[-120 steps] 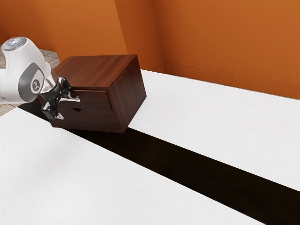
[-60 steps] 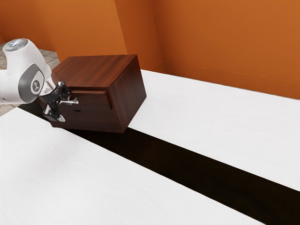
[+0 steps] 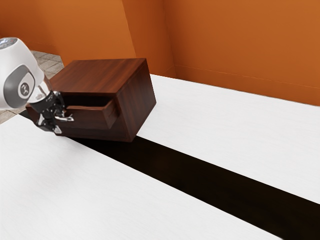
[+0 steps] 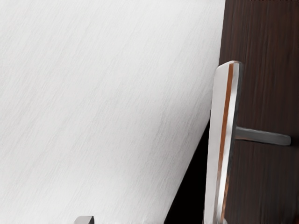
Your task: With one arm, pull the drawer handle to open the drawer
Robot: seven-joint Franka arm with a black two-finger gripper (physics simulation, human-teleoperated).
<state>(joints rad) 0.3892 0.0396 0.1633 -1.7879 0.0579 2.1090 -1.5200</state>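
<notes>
Orange walls [image 3: 225,35] back the white surface [image 3: 225,130]. The drawer [image 3: 87,114] now stands further out of the wooden cabinet [image 3: 107,75] than a second ago, so the opening is well under way. Our claw [image 3: 52,117] is at the silver handle [image 3: 64,118]; we cannot tell its grip.

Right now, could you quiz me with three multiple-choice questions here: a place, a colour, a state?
1. Where is the gripper? A at the drawer handle; B on the floor; C hanging high in the air.
2. What colour are the walls? A blue; B orange; C grey.
3. How is the drawer? A shut; B partly pulled out; C removed.
Answers: 1 A, it sits right by the silver drawer handle. 2 B, orange rises behind the table. 3 B, its front stands out from the cabinet.
</notes>
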